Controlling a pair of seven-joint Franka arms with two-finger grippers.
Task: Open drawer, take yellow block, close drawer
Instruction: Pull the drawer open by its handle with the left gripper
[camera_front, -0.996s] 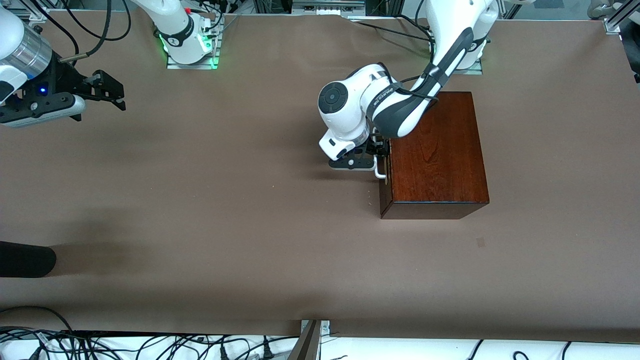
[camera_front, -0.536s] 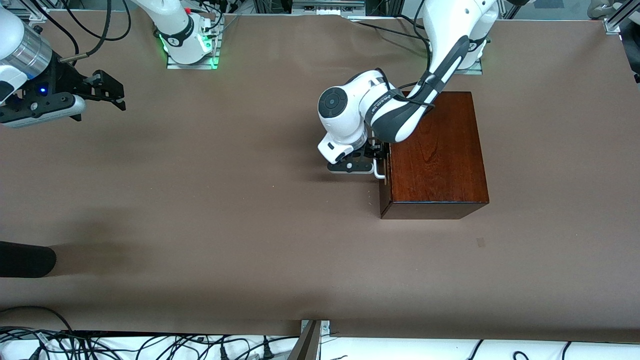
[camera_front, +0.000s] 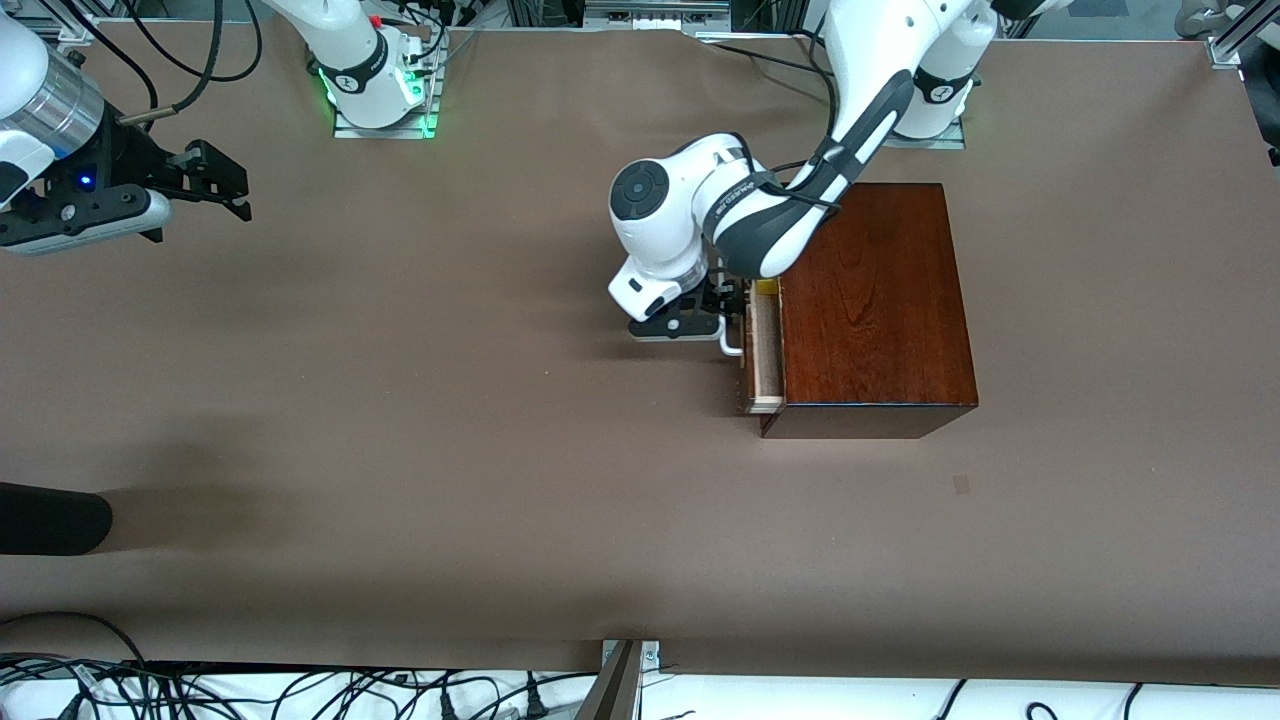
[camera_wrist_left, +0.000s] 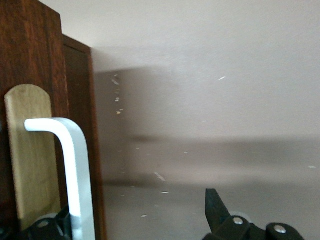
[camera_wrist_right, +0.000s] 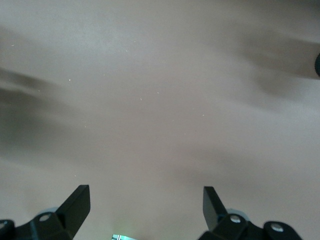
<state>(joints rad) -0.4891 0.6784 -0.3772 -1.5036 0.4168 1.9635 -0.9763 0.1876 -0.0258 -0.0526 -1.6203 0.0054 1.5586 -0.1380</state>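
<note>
The drawer (camera_front: 764, 352) stands a little way out of the dark mahogany box (camera_front: 870, 300), its pale wood tray showing. A sliver of the yellow block (camera_front: 766, 287) shows inside it, at the end farther from the front camera. My left gripper (camera_front: 725, 315) is at the drawer front, open, with the white handle (camera_wrist_left: 75, 170) between its fingers, close against one of them. The other finger (camera_wrist_left: 214, 204) stands well apart from the handle. My right gripper (camera_front: 225, 190) waits open in the air at the right arm's end of the table, over bare brown tabletop (camera_wrist_right: 160, 100).
A dark rounded object (camera_front: 50, 518) reaches in at the right arm's end, nearer the front camera. Cables (camera_front: 300, 690) run along the table's near edge. The arm bases (camera_front: 380, 100) stand at the table's top edge in the front view.
The drawer has slid out of the box toward the right arm's end, with my left gripper moving along at the handle. The yellow block has come into view. The right arm has not moved.
</note>
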